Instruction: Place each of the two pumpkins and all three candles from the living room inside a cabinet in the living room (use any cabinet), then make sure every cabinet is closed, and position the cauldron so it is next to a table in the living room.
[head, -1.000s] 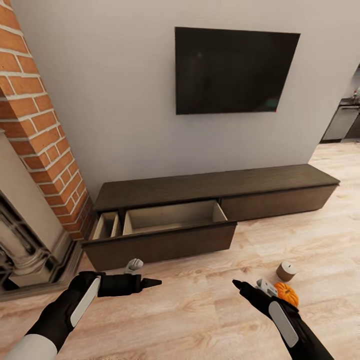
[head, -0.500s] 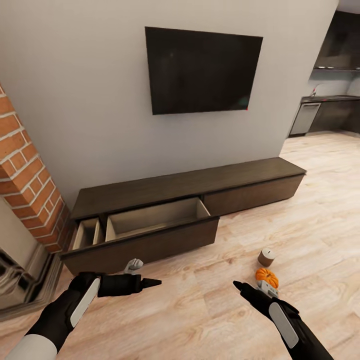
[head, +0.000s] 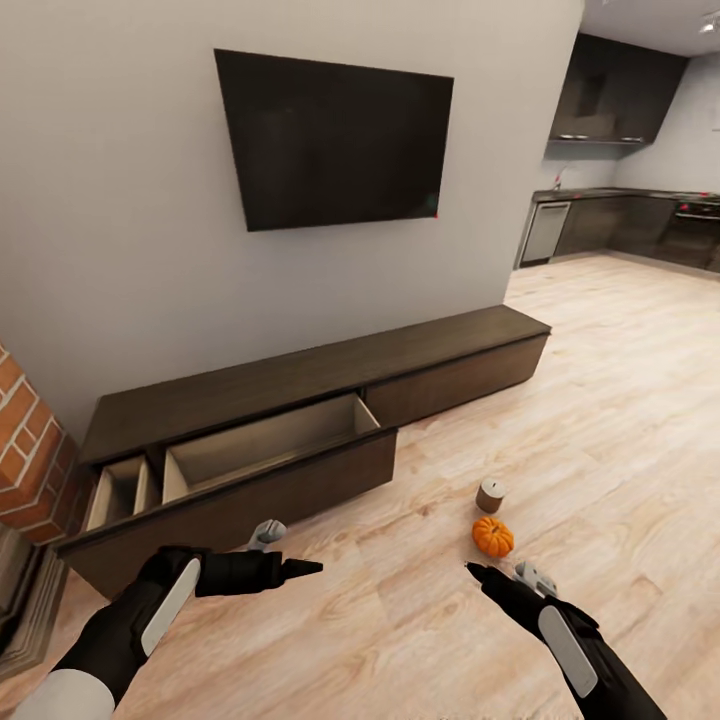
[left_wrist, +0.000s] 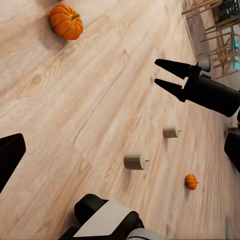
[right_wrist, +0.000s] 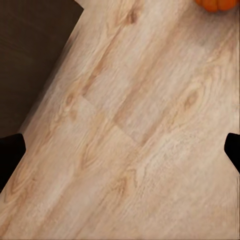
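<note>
Two pumpkins (left_wrist: 66, 21) and three candles (head: 490, 494) lie on the floor, none stowed; the cabinet (head: 250, 462) drawer stands open. Left gripper (head: 300, 567) and right gripper (left_wrist: 167, 75) are both apart, empty.

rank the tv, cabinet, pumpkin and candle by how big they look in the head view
1. cabinet, widest thing in view
2. tv, clearly smaller than the cabinet
3. pumpkin
4. candle

The pumpkin and candle look nearly alike; the pumpkin appears a little wider, but it also sits nearer the camera, so that order is unsure.
</note>
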